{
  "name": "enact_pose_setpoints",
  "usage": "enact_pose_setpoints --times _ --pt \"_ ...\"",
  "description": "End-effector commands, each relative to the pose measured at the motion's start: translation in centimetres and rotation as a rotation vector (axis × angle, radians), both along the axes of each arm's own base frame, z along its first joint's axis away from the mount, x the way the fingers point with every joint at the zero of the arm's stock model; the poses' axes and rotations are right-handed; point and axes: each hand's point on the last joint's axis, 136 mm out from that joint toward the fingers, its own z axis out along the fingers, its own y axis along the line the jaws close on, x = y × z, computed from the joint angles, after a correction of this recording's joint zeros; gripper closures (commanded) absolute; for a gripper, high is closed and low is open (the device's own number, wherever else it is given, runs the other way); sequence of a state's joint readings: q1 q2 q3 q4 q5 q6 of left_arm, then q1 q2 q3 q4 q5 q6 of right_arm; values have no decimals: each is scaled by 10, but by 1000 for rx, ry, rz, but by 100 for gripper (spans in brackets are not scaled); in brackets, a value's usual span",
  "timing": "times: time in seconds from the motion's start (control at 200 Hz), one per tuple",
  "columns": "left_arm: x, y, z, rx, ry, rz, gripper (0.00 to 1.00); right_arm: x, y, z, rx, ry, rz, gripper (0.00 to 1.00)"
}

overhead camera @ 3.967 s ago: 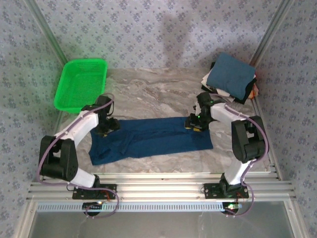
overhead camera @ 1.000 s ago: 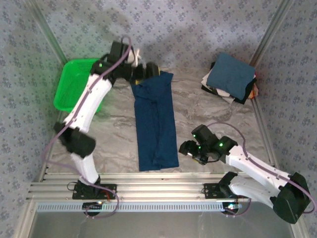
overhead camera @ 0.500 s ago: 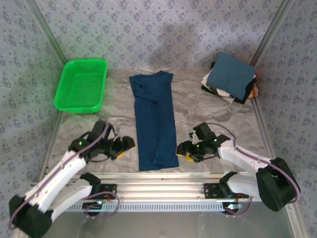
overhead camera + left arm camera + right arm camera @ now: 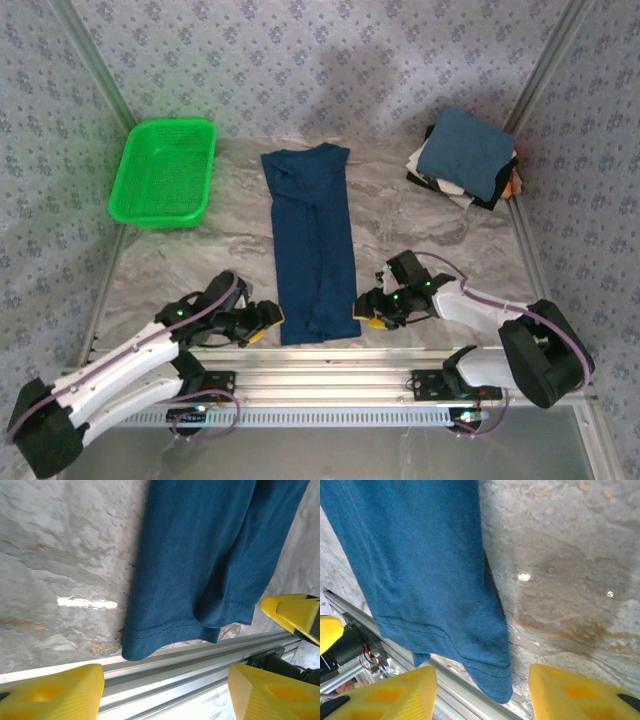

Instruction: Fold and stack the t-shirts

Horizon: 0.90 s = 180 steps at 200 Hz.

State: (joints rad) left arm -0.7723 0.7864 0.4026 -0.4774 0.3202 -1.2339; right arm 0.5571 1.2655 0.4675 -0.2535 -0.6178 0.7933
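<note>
The shirt (image 4: 312, 245) is lying flat as a long, narrow navy strip down the middle of the worktop (image 4: 420, 215). It is running from the far side to the near edge, with its hem just short of the rail (image 4: 330, 362). Four seconds back it was lying crosswise between the two arms; now it is turned lengthwise, and it hasn't shifted in the last second.

The left gripper (image 4: 268, 320) is sitting low at the hem's near left corner, just beside the cloth. A second ago that arm was stretched right out to the shirt's far end by the basket (image 4: 165, 170). Half a second ago it was already back near, but further off the cloth, and now it is tucked in close. Its yellow fingers (image 4: 50, 692) are standing wide apart and gripping nothing, with the hem corner lying ahead of the gap.

The right gripper (image 4: 366, 312) is at the opposite near corner, having crept a touch closer to the cloth over the last half second. Its jaws are apart too, and the corner of the hem is lying in front of the gap without being pinched.

The stack (image 4: 465, 160) of folded shirts, teal one on top, is sitting at the far right, well apart from the action and unchanged. The basket is staying put at the far left.
</note>
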Motion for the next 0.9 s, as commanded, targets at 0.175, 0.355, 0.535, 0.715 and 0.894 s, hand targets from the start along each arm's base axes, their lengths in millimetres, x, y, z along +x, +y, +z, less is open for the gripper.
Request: enact_pose_setpoints --times 0.175,0.355,0.535,0.715,0.894 --pt "2 -18 -23 25 76 14 35 -10 4 -7 -5 13 29 47" --pt "5 -26 -32 27 80 17 39 -14 7 -14 -23 18 40 46" --pt "4 -38 -34 6 77 2 43 -17 12 -18 -27 22 49 45" --pt "-12 -30 -44 65 120 -22 48 -21 14 -21 -36 27 53 46" --pt "-14 -22 -46 74 116 0 57 -25 18 -26 -43 29 59 46"
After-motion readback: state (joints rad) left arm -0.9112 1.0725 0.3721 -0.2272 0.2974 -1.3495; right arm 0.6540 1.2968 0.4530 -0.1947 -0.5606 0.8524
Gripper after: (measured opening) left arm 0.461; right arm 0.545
